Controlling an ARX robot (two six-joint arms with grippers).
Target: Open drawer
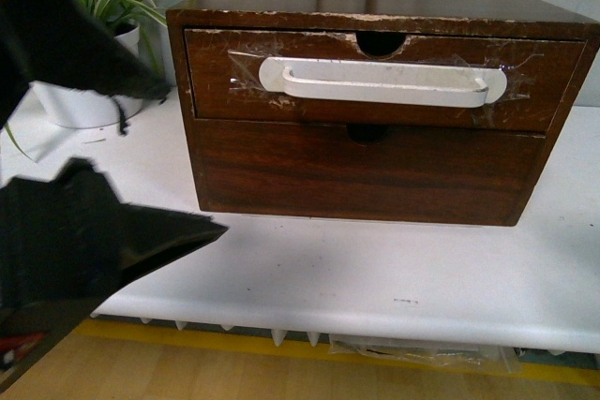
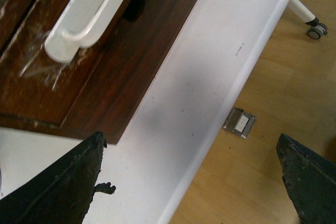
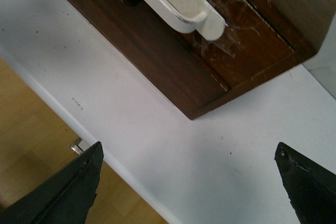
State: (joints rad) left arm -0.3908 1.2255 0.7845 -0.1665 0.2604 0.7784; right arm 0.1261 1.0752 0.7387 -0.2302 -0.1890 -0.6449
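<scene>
The drawer (image 1: 234,91) is the upper one of a dark brown cabinet, with a long white handle (image 1: 384,81) taped on and a half-round notch (image 1: 380,42) in its chipped top edge. It sits closed in the cabinet. My left gripper (image 1: 197,158) is open and empty at the cabinet's left front corner, apart from the handle. In the left wrist view the left gripper (image 2: 190,137) hangs over the table edge, with the handle's end (image 2: 84,19) ahead. My right gripper (image 3: 189,148) is open and empty above the table, short of the handle's other end (image 3: 178,3). It is out of the front view.
The plain lower drawer front (image 1: 366,170) lies under the drawer. A potted plant (image 1: 94,63) stands at the back left. The white table (image 1: 375,278) ends at a near edge over wooden floor, with a floor socket (image 2: 239,123) and a caster wheel (image 2: 316,30).
</scene>
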